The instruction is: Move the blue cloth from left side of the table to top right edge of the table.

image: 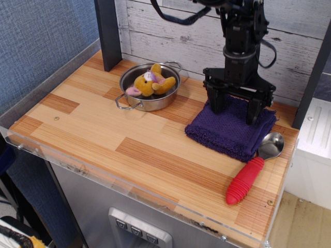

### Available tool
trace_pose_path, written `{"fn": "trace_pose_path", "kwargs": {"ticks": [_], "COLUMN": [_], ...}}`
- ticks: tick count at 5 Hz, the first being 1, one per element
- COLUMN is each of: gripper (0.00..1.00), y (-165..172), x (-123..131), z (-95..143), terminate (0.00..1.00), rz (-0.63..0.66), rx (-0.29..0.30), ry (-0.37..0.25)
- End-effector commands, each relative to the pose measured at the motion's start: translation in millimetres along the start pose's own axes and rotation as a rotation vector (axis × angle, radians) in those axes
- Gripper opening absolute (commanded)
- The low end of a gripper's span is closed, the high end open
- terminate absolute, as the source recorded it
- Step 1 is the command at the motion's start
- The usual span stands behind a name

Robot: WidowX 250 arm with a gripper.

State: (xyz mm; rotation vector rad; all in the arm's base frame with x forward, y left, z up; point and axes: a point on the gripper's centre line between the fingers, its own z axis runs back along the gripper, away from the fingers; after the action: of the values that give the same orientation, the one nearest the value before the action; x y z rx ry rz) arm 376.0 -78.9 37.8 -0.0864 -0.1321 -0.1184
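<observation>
Indigo terry is lying flat at the far right of the table (103, 129) — the blue cloth (227, 132) is sitting near the back edge, close under the whitewashed plank wall (176, 41), with its right corner reaching toward the dark post (313, 72) on that side. Above it the gripper (236, 107) is hanging with its two black fingers (217, 103) spread wide, both tips resting at the cloth's rear portion and nothing pinched between them — an open stance.

Just beside the cloth's front-right corner, a spoon (253, 168) with a red ribbed handle is lying at an angle, its steel bowl touching or nearly touching the fabric. Left of the cloth, a small steel pan (147, 88) is holding a yellow plush toy (150, 81), and a strip of bare wood is separating pan from cloth.

Room is opening up across the whole front and left of the striped wooden planks, running out to the clear acrylic rim (114, 178). Below the rim, a grey metal base (93, 206) is showing, and blue textured wallcovering (41, 41) is lining the left side.
</observation>
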Motion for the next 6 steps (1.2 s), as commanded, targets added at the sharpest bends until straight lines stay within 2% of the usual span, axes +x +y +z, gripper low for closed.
{"fn": "trace_pose_path", "kwargs": {"ticks": [1, 2, 6], "gripper": [1.00, 1.00, 1.00], "y": [-5, -2, -2], "x": [27, 27, 27], "z": [83, 106, 106], "terminate": [0.00, 0.00, 0.00], "rz": [0.031, 0.043, 0.043], "rx": [-0.057, -0.068, -0.068], "ry": [-0.195, -0.238, -0.238]}}
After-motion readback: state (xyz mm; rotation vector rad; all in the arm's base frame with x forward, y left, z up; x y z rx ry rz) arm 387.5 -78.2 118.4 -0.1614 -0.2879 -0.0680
